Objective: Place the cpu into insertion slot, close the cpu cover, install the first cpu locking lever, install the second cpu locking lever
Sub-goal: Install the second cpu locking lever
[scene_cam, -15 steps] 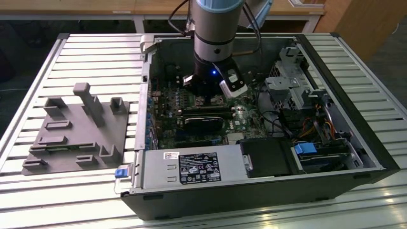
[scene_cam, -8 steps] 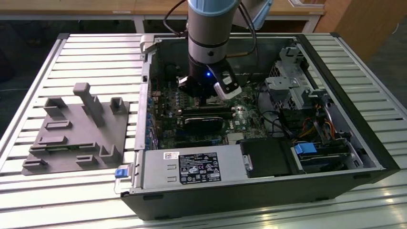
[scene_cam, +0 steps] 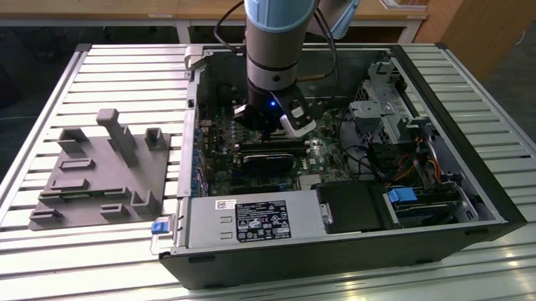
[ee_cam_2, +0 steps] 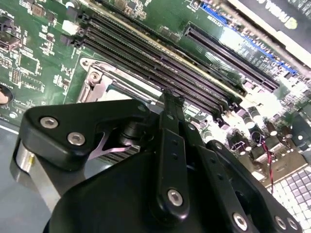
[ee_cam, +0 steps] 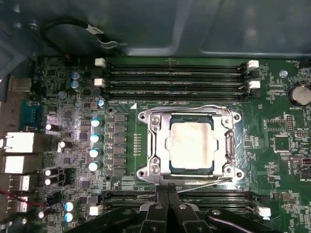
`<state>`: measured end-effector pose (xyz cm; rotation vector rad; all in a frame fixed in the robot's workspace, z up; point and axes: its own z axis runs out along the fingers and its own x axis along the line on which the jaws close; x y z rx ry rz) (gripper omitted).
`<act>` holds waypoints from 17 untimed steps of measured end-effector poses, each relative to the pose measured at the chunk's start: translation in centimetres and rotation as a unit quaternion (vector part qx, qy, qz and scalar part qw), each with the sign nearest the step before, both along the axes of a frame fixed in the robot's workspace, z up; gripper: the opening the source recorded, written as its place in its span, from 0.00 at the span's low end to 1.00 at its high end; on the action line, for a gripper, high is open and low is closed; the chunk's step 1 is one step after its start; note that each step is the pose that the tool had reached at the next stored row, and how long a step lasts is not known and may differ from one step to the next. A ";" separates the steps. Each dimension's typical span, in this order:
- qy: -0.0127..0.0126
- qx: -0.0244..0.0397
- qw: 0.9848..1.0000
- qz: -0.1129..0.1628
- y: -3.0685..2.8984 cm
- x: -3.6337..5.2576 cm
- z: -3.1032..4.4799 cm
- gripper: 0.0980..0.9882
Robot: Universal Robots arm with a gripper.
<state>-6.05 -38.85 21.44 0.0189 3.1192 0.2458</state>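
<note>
The cpu (ee_cam: 191, 144) is seen in the first wrist view lying flat in the insertion slot (ee_cam: 190, 173), its pale metal top showing through the window of the cpu cover (ee_cam: 160, 144). The cover is laid down over the chip's edges, so that the chip is kept seated by the frame rather than by any grasp. Thin wire levers (ee_cam: 206, 183) are seen along the edges of the frame; one runs at a slight angle along the side nearest the tool, and it is judged not fully latched, though this cannot be told for certain.

The tool (ee_cam: 167, 200) is held just beside that edge of the socket, low over the green board (ee_cam: 272, 121), between the socket and a bank of memory slots (ee_cam: 214, 196). Its fingertips are brought together with no gap visible between them, and nothing is seen gripped between them. Such a closed, narrow tip is judged suited to pushing a lever rather than picking anything up.

In the exterior view the arm is lowered into the open computer case (scene_cam: 477, 188), which lies on a slatted desk (scene_cam: 125, 75) near a grey fixture (scene_cam: 100, 175).
</note>
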 end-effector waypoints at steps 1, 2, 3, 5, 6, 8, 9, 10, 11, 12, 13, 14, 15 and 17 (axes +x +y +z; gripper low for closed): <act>0.000 0.004 1.000 0.000 -0.14 -0.08 -0.01 0.01; 0.000 0.007 1.000 0.000 -0.25 -0.19 -0.02 0.01; 0.000 0.009 1.000 0.000 -0.36 -0.35 -0.02 0.01; 0.000 0.013 1.000 0.000 -0.52 -0.74 -0.05 0.01; 0.000 0.015 1.000 0.000 -0.58 -0.90 -0.09 0.01; 0.000 0.018 1.000 0.000 -0.62 -1.07 -0.25 0.01; 0.000 0.021 1.000 0.000 -0.63 -1.13 -0.34 0.01; 0.000 0.023 1.000 0.000 -0.63 -1.19 -0.44 0.01; 0.000 0.025 1.000 0.000 -0.63 -1.19 -0.57 0.01; 0.000 0.026 1.000 0.000 -0.63 -1.19 -0.71 0.01; 0.000 0.027 1.000 0.000 -0.63 -1.20 -0.84 0.01; 0.000 0.027 1.000 0.000 -0.63 -1.20 -0.97 0.01; 0.000 0.028 1.000 0.000 -0.63 -1.20 -1.10 0.01; 0.000 0.028 1.000 0.000 -0.64 -1.21 -1.26 0.01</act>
